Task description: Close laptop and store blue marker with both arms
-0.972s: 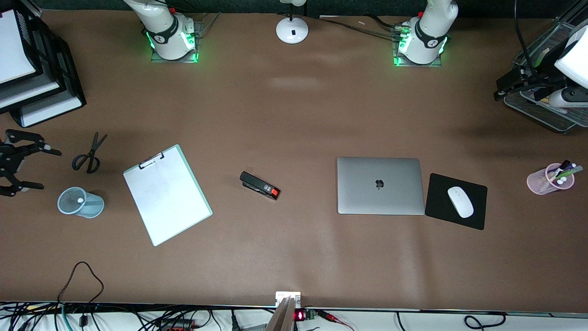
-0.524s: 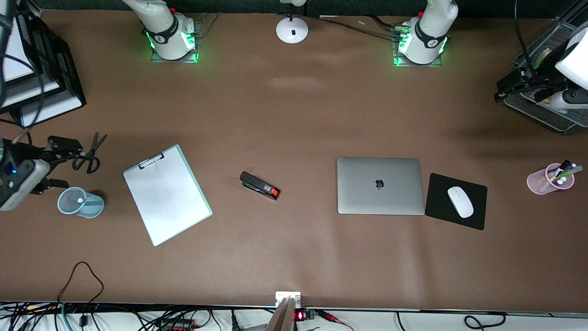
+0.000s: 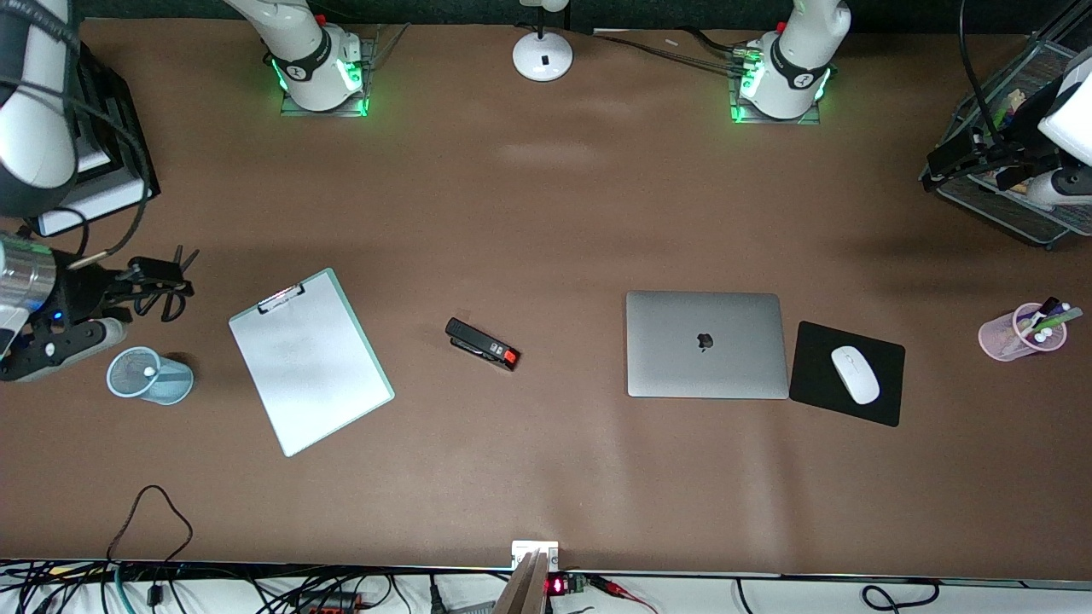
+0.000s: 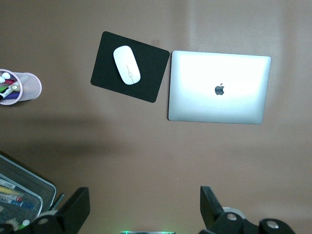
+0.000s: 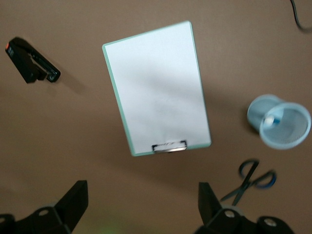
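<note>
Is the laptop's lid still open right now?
No, the laptop lies flat on the table with its lid shut and the dark apple logo facing up, beside the black mouse pad.

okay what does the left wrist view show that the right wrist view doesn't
Only the left wrist view: the closed laptop, the white mouse on its black mouse pad, the pink pen cup and a wire basket. Only the right wrist view: the clipboard, stapler, scissors and blue mesh cup. Both share the brown table and open fingers.
</note>
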Controlling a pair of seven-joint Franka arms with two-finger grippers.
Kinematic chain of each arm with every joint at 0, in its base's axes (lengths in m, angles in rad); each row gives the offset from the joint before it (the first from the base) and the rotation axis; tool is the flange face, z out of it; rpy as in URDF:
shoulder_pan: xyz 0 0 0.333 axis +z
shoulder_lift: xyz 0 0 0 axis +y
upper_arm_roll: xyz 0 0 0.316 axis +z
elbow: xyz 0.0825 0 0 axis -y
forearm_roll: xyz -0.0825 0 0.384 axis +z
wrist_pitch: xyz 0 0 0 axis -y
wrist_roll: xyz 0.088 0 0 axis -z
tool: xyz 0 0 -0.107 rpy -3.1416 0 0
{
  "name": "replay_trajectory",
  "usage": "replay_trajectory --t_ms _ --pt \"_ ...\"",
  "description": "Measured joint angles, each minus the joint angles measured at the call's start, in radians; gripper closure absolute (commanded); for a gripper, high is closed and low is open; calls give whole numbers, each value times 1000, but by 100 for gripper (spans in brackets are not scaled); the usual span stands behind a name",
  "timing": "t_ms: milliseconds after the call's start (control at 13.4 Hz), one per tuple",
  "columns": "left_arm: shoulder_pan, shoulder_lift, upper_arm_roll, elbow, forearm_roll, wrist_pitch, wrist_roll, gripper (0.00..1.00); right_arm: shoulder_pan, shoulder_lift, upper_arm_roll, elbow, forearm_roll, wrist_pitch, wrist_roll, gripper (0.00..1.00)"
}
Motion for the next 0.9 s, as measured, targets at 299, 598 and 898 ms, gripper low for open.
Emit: replay_trajectory --t_ms 299,598,898 --pt "0 0 0 0 0 2 0 0 16 -84 -2 -33 -42 -45 230 0" --pt "0 0 -1 0 0 2 0 0 -75 -160 -24 -83 -55 -9 241 0" --pt "0 0 -1 0 0 2 0 0 -85 -207 -14 -104 -120 -48 242 0"
